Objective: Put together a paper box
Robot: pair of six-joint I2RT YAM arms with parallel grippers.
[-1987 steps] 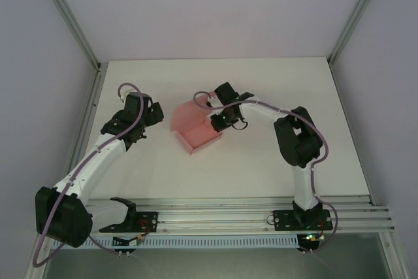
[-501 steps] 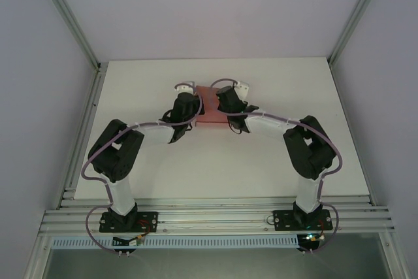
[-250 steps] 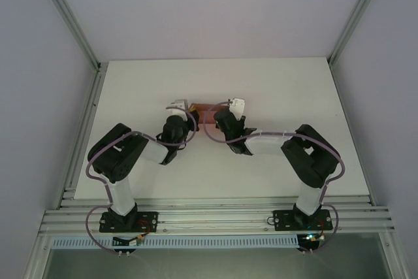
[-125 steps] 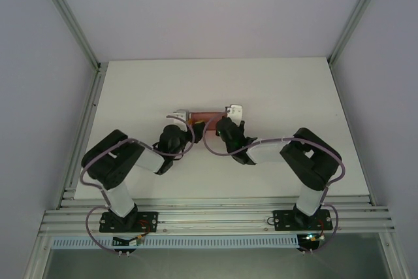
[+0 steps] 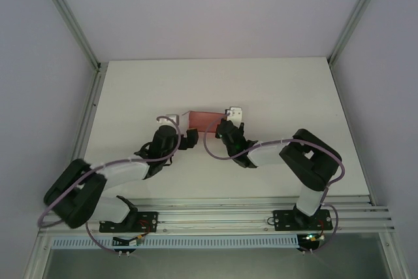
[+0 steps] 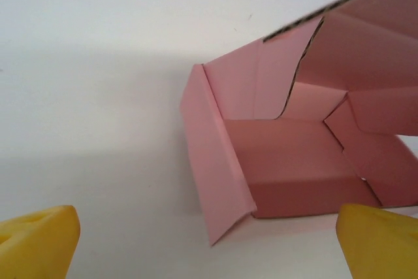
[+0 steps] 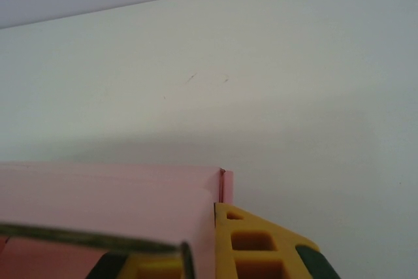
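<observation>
The paper box [image 5: 202, 120] is a pink card box with its lid and side flaps standing open, lying mid-table. In the left wrist view the paper box [image 6: 287, 155] lies just ahead of my left gripper [image 6: 209, 256]. Its yellow fingertips [image 6: 36, 240] are spread wide at the bottom corners and touch nothing. From above, the left gripper [image 5: 191, 136] sits at the box's near-left corner. My right gripper [image 5: 226, 127] is at the box's right end. In its wrist view the right gripper [image 7: 212, 253] is shut on a pink wall of the paper box [image 7: 104, 194].
The white table [image 5: 274, 96] stretches out on all sides of the box. Aluminium posts [image 5: 88, 106] run along the left and right edges, and the base rail [image 5: 215, 217] crosses the near edge. Pale walls close in the back and sides.
The left gripper has opened, let go of the box and drawn back toward the near left. The right gripper stays shut on the box, which shifted slightly toward me.
</observation>
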